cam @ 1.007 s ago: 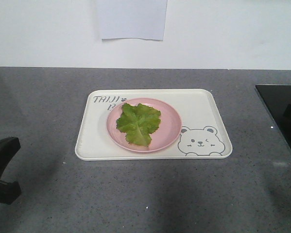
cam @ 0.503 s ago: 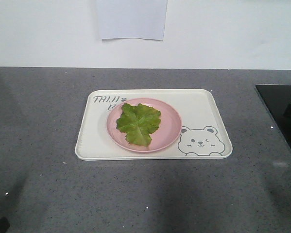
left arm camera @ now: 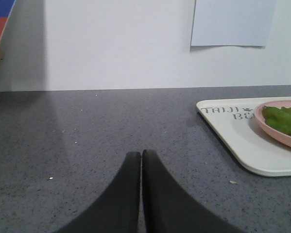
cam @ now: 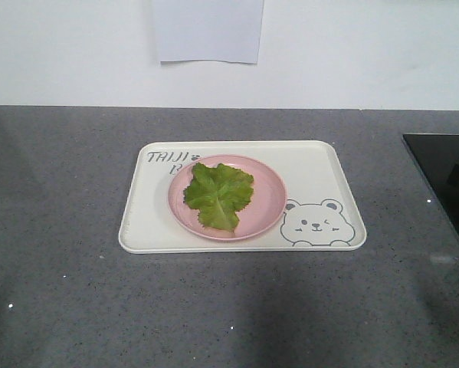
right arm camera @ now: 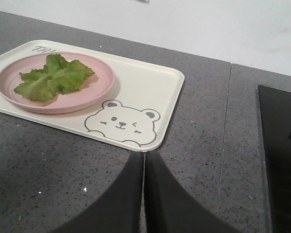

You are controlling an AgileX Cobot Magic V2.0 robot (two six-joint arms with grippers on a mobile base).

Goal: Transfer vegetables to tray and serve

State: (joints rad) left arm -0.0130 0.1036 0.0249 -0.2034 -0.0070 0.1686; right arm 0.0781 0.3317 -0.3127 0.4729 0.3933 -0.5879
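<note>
- The lettuce (cam: pixel 218 196) is seen lying flat on a round pink plate (cam: pixel 269 201).
- The pink plate is set on the cream tray (cam: pixel 321 172), a little toward 9 o'clock of the tray's middle.
- The leaf is judged to be light, soft and floppy, and easily torn.
- The pale rib in the middle is judged the best place to be pinched.
- The leaf's long side is pointed from 12 o'clock down to 6 o'clock in the front view.
- The left gripper (left arm camera: pixel 141 156) is pressed together with nothing held, above the counter (cam: pixel 60 192) at 9 o'clock of the tray.
- The right gripper (right arm camera: pixel 144 159) is pressed together and empty too, just past the bear face (right arm camera: pixel 122 122).
</note>
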